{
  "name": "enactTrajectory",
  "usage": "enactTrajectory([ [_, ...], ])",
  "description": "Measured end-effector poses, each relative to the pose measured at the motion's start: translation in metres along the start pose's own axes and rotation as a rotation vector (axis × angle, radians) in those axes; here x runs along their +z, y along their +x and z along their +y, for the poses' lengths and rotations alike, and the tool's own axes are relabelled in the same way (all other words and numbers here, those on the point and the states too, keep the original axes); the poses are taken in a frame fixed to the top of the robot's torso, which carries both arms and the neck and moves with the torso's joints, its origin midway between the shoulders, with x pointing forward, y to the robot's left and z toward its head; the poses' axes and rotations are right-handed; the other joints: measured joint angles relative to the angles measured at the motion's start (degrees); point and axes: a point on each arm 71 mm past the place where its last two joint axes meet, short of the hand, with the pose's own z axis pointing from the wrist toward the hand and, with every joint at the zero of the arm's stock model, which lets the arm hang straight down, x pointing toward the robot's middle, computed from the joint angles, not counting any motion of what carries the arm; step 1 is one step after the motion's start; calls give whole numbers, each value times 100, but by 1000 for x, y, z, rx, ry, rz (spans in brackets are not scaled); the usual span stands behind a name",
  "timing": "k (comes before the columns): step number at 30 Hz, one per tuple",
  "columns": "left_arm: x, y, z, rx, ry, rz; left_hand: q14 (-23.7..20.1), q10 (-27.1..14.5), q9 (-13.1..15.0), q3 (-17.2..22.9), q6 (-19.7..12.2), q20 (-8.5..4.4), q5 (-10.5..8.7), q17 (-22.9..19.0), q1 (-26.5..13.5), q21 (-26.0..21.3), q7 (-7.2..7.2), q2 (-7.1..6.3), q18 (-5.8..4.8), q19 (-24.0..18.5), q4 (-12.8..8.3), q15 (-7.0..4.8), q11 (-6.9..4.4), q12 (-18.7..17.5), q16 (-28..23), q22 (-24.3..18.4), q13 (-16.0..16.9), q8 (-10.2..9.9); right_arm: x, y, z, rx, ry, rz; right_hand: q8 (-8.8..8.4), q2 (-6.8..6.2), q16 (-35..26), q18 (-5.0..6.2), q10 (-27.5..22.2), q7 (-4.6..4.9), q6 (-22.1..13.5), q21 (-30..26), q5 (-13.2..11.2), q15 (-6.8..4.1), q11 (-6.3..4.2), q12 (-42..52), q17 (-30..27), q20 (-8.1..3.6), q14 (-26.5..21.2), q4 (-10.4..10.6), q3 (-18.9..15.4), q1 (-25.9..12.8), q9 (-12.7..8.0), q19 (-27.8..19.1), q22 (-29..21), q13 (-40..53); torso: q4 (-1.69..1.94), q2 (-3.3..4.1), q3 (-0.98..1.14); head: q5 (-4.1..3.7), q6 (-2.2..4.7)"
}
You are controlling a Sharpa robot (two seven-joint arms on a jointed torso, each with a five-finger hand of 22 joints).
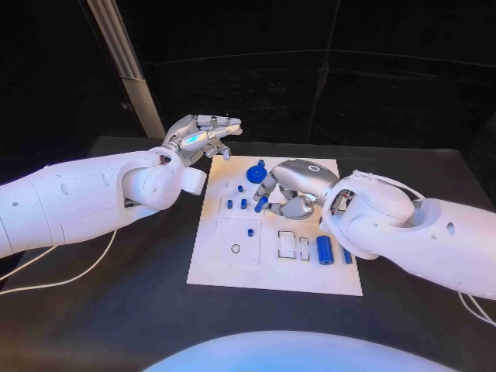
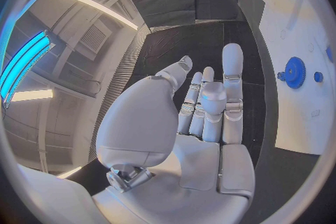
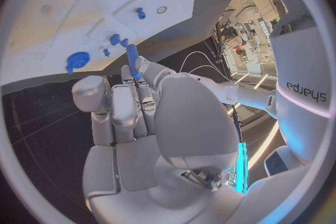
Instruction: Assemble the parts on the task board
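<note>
While the left hand [image 1: 200, 133] hovers open off the task board [image 1: 273, 267], the right hand [image 1: 294, 188] pinches a blue peg [image 3: 132, 60] above it, seemingly for insertion.

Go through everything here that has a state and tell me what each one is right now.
Left robot hand: open, holding nothing, raised off the task board.
Right robot hand: holding a blue peg over the board.
Blue gear: seated on the task board.
Blue cylinder: lying on the board.
</note>
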Motion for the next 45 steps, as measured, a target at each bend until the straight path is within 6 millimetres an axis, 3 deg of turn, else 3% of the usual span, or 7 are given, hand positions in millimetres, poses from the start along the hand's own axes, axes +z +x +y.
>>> enactTrajectory([
  [5,1,3,0,-2,0,6,0,0,0,0,0,0,0,0,0,0,0,0,0,0,0,0,0,0,0,0,0,0,10,25,17,30,-54,53,-5,-1,0,0,0,0,0,0,31,0,0,-11,-5,0,0,-10,11,-1,-3,0,0,-3,9,0,-4,73,-36],
  [16,3,6,1,-4,0,14,0,0,0,0,0,0,0,0,0,0,0,0,0,0,0,0,0,0,0,0,0,0,23,58,27,36,-97,127,-11,-2,0,1,0,19,-21,0,59,0,0,-42,-5,0,0,-15,16,-2,-3,0,0,-10,1,-3,-1,163,-84],
  [45,4,6,1,-5,-1,17,0,0,0,0,-21,0,0,0,0,0,21,0,-1,0,0,0,0,0,24,-1,0,26,31,73,32,-32,-132,193,-28,-49,-1,1,0,10,-31,0,61,0,0,-89,-5,0,0,-31,30,-49,-3,-1,-1,-2,3,-4,-2,202,-141],
])
